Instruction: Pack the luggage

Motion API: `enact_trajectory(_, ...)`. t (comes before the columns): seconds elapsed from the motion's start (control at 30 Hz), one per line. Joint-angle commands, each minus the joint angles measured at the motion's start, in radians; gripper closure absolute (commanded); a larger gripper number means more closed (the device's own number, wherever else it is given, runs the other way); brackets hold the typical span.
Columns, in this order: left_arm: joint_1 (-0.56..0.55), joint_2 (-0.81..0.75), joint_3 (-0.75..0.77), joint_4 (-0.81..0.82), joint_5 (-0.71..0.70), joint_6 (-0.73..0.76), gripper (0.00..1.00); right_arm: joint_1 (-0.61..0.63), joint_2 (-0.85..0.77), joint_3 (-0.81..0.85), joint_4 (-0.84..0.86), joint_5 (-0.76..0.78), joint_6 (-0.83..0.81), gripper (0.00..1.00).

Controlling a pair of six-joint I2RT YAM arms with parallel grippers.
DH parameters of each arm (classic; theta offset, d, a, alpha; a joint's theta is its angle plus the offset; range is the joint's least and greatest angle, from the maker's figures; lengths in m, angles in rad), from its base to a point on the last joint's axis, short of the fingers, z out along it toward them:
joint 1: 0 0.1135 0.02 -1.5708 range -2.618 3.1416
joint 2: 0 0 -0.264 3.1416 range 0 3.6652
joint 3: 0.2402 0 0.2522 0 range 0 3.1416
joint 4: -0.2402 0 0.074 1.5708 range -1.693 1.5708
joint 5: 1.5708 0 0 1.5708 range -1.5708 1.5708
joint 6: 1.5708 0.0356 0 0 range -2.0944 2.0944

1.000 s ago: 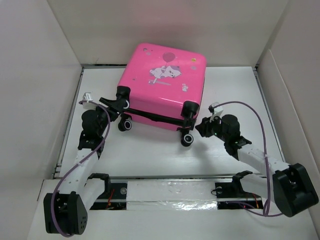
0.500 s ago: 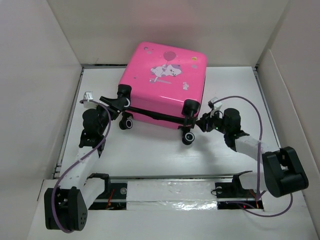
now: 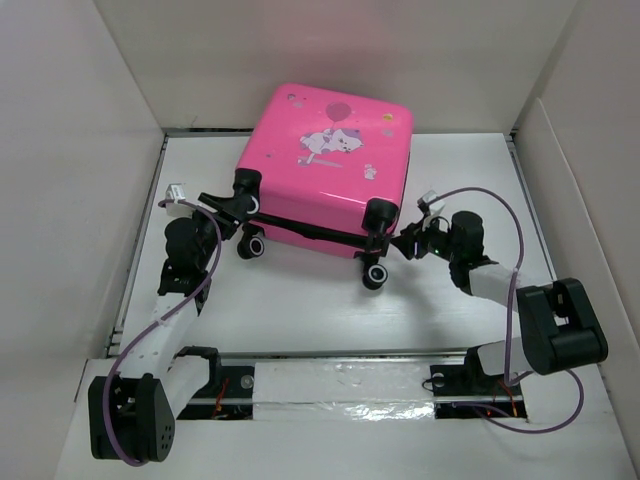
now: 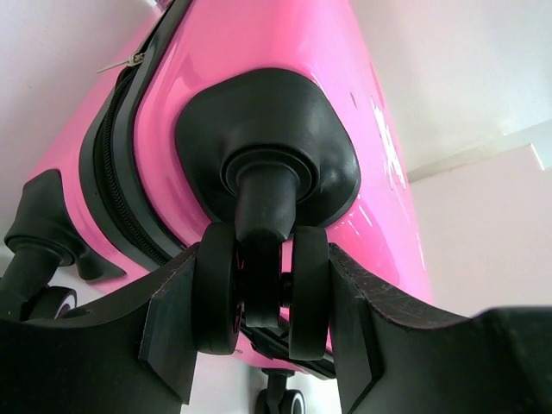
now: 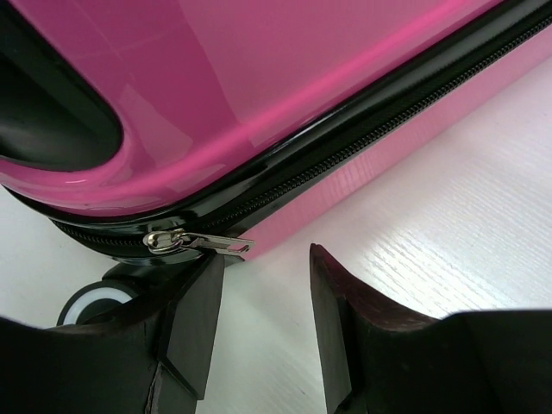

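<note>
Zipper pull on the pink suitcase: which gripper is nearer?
Right. The right gripper sits open at the zipper pull, one finger almost touching it. The left gripper is across the suitcase, clamped around a caster wheel.

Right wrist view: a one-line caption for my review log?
Right gripper, open, poised just below the silver zipper pull on the pink luggage.

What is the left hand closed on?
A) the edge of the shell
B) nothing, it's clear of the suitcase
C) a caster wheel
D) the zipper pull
C: in the left wrist view the left hand has a finger pressed on each side of a twin caster wheel of the pink luggage. The zipper pull lies by the open right hand instead.
</note>
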Motion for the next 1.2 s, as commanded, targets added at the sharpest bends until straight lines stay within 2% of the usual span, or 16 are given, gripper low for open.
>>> enact_trajectory(0.0, -0.014, -0.050, 0.021, 0.172, 0.042, 0.004, 1.00, 0.018, -0.040, 0.082, 0.096, -0.075, -0.015, 0.49)
enact_trajectory(0.2, -0.014, -0.045, 0.013, 0.181, 0.045, 0.004, 1.00, 0.059, -0.066, 0.092, 0.042, -0.107, -0.027, 0.45)
enact_trajectory(0.5, -0.014, -0.056, -0.011, 0.192, 0.045, 0.003, 1.00, 0.124, -0.092, 0.085, 0.001, -0.084, -0.046, 0.51)
enact_trajectory(0.57, -0.014, -0.057, -0.017, 0.195, 0.045, 0.003, 1.00, 0.133, -0.093, 0.083, -0.004, -0.082, -0.044, 0.57)
enact_trajectory(0.63, -0.014, -0.059, -0.017, 0.196, 0.040, 0.003, 1.00, 0.143, -0.098, 0.079, -0.004, -0.085, -0.044, 0.59)
enact_trajectory(0.93, -0.034, -0.056, -0.031, 0.204, 0.016, 0.006, 1.00, 0.173, -0.087, 0.051, 0.051, -0.029, 0.002, 0.84)
enact_trajectory(0.97, -0.034, -0.056, -0.031, 0.202, 0.016, 0.004, 1.00, 0.186, -0.089, 0.047, 0.068, -0.006, 0.023, 0.93)
enact_trajectory(1.03, -0.034, -0.062, -0.033, 0.202, 0.014, 0.003, 1.00, 0.209, -0.092, 0.036, 0.092, 0.059, 0.057, 1.00)
enact_trajectory(1.13, -0.034, -0.074, -0.036, 0.204, 0.004, -0.002, 1.00, 0.261, -0.101, 0.008, 0.158, 0.123, 0.135, 1.00)
enact_trajectory(1.17, -0.034, -0.077, -0.040, 0.205, 0.002, -0.003, 1.00, 0.322, -0.110, -0.013, 0.172, 0.160, 0.170, 1.00)
